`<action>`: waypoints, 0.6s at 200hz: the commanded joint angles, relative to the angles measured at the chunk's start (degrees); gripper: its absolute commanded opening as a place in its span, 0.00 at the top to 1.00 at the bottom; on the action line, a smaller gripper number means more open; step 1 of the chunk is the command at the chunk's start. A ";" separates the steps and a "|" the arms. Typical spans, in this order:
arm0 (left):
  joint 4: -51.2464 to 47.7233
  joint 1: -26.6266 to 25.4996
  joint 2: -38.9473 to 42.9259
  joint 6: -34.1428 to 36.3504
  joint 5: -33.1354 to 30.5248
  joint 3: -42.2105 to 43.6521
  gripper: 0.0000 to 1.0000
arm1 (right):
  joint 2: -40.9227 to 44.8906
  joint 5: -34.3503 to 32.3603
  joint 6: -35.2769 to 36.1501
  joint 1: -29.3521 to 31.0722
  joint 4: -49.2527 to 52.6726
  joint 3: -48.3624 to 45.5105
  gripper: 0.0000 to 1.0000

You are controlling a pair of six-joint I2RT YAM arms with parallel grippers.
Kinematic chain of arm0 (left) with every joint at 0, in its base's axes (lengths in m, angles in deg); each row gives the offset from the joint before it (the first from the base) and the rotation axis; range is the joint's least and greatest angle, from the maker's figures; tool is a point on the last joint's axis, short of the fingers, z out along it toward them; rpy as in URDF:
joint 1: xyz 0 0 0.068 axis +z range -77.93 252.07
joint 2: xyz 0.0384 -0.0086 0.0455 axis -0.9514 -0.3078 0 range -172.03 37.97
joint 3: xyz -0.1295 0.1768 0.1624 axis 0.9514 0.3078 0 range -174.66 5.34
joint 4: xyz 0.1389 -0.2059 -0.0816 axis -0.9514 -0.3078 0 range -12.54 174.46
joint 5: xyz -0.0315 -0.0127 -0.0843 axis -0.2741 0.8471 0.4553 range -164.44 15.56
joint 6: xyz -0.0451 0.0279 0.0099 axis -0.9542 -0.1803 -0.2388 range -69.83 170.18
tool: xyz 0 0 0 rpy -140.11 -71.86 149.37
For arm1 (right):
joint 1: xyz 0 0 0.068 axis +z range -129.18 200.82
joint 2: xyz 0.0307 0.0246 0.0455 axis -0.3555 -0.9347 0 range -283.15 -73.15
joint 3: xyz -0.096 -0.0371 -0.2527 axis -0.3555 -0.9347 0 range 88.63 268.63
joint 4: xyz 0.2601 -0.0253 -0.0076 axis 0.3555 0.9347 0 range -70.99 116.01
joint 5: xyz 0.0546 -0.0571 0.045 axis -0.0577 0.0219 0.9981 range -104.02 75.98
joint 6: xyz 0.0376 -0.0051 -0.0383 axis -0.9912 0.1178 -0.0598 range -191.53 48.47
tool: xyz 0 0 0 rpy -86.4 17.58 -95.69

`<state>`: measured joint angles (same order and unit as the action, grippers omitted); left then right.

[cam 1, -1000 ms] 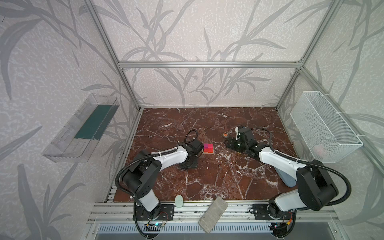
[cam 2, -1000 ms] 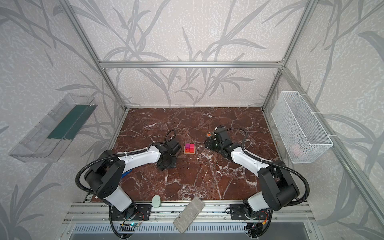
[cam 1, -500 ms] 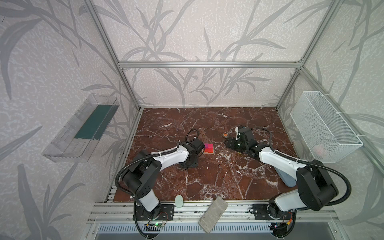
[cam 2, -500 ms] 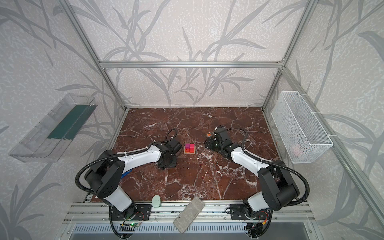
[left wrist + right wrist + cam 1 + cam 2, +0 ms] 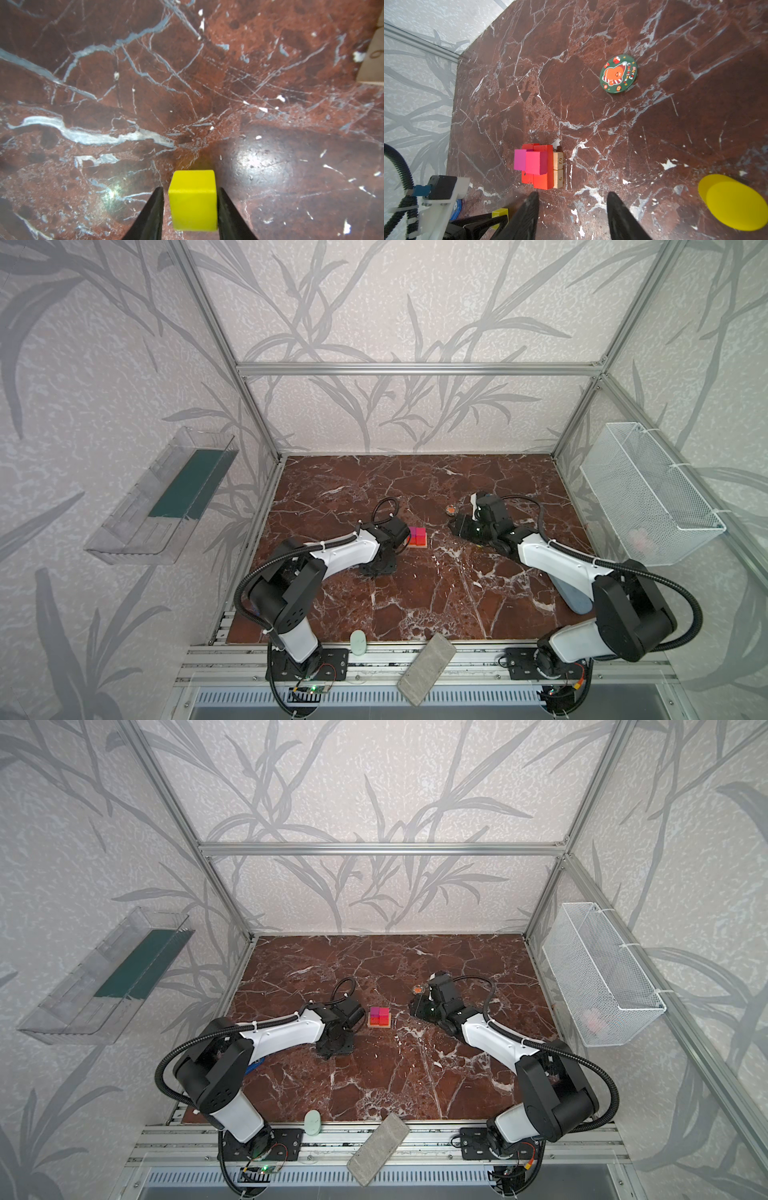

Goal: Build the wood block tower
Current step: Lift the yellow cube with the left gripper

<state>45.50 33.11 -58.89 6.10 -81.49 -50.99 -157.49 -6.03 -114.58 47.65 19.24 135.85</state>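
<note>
On the left wall hangs a clear plastic shelf (image 5: 162, 497). Next to the right, the left gripper (image 5: 190, 189) points down to the dark red marble table (image 5: 415, 597). Its 2 black fingers (image 5: 153, 214) stand on both sides of a small yellow wooden cube (image 5: 192, 205), which sits on the marble. One finger seems to touch the cube. At the other finger a thin strip of marble shows, so the fingers are partly open and the cube is not clamped.

Just to the right of this gripper, near the middle of the table, stands the block tower (image 5: 417, 537). It has 2 numbered tan wooden bars (image 5: 558, 170) at the bottom, 2 flat red rectangles (image 5: 543, 182) on them, and 2 magenta cubes (image 5: 534, 165) side by side on the red layer. Further right, a round green Christmas coaster (image 5: 618, 74) lies flat.

The right gripper (image 5: 572, 195) hovers beside the tower, with its fingers clearly apart and nothing between them. A yellow wooden cylinder (image 5: 735, 205) stands on the marble near it. On the right wall hangs a white wire basket (image 5: 648, 493).
</note>
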 commanded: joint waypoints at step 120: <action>-1.23 -0.29 0.71 0.02 -1.94 -1.46 0.62 | -0.12 0.01 0.42 -0.20 -0.41 -0.11 0.46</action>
<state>45.52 33.11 -59.57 6.56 -81.69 -50.99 -157.49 -6.03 -114.58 47.65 19.24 135.85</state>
